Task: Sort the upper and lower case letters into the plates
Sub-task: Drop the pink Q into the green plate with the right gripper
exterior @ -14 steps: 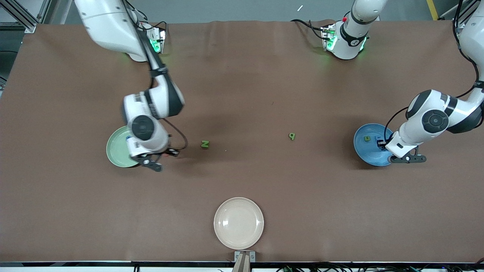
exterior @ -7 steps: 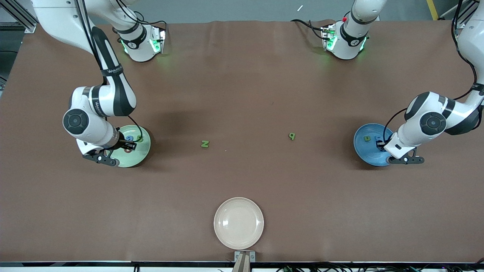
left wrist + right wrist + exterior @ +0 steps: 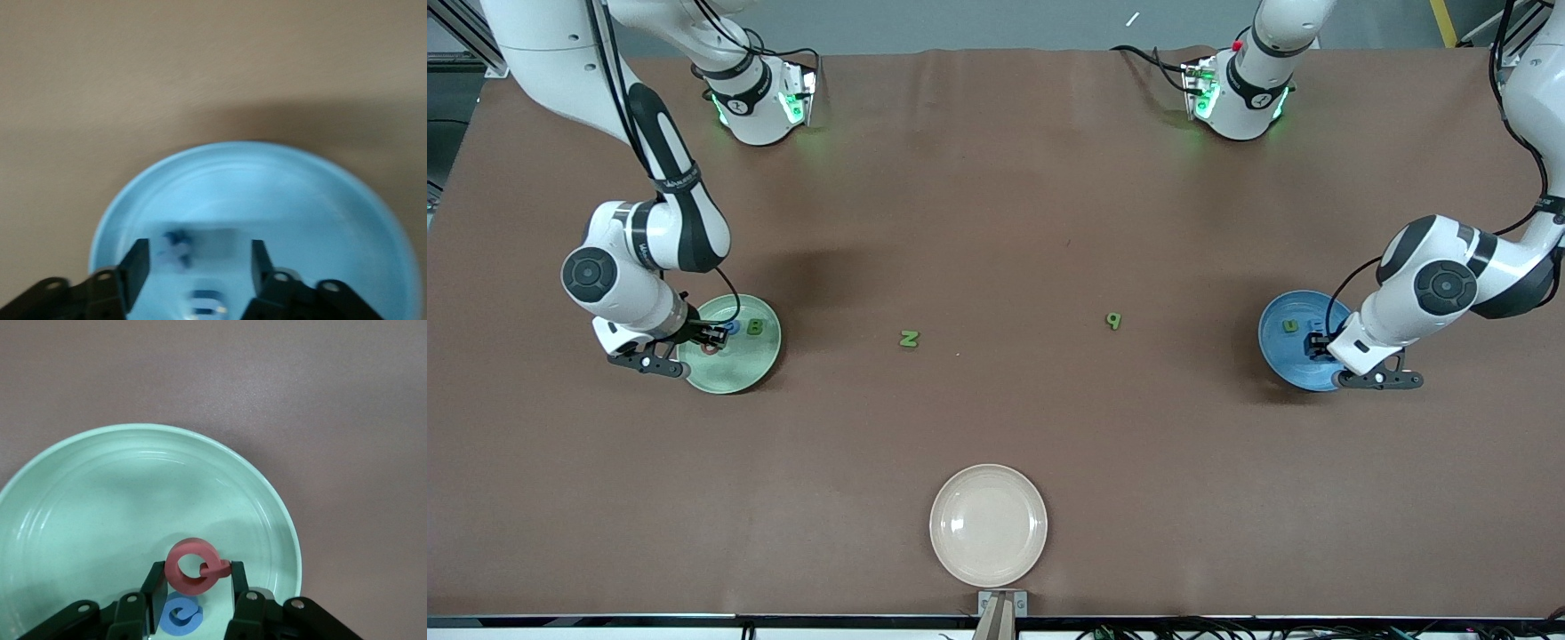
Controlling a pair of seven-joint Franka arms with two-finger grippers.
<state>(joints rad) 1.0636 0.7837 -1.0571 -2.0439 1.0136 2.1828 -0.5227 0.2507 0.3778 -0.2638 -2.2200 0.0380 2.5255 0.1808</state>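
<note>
My right gripper [image 3: 197, 577] is shut on a red letter [image 3: 193, 565], holding it just above the pale green plate [image 3: 100, 507]. A blue letter [image 3: 180, 613] lies in that plate under the fingers, and a green B [image 3: 755, 327] lies beside it. My left gripper [image 3: 197, 267] hangs open, low over the bright blue plate [image 3: 320, 207]. A dark blue letter [image 3: 177, 243] lies blurred in that plate between the fingers. A green letter [image 3: 1289, 326] also rests in the blue plate [image 3: 1280, 360]. A green N [image 3: 908, 339] and a green q [image 3: 1112, 320] lie loose mid-table.
A cream-beige plate [image 3: 988, 524] sits near the table's front edge, nearer to the front camera than the loose letters. The brown cloth [image 3: 996, 196] covers the whole table. Both arm bases stand along the edge farthest from the front camera.
My right gripper has swung from the right rim of the pale green plate to further over it. My left gripper has opened over the blue plate.
</note>
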